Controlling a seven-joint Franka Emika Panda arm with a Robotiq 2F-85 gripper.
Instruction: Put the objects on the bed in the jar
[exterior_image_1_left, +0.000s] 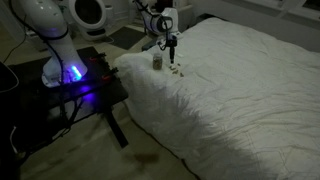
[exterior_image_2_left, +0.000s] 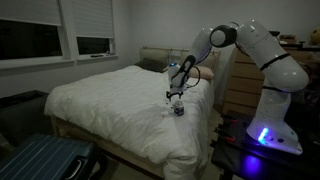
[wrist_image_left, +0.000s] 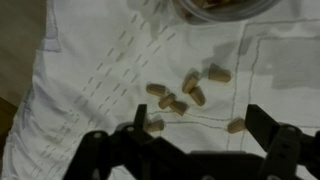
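Gripper (wrist_image_left: 200, 115), jaws spread wide, is hovering over oblong objects (wrist_image_left: 197, 96) lying at mixed angles beside the upright jar (wrist_image_left: 225, 6) near the bed (wrist_image_left: 60, 60) edge.

The bed (wrist_image_left: 70, 70) is showing a white cover crossed by dashed stitching lines. Just beside the jar (exterior_image_1_left: 157, 61), which is looking greyish and see-through, the objects (wrist_image_left: 185, 92) are showing tan-brown. The gripper (wrist_image_left: 198, 135) near the jar is showing black.

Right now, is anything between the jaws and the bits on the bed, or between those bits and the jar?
Nothing visible does. In the wrist view the open jaws hang above the bits lying on the bed, and the jar stands just beyond them, only bare quilt between.
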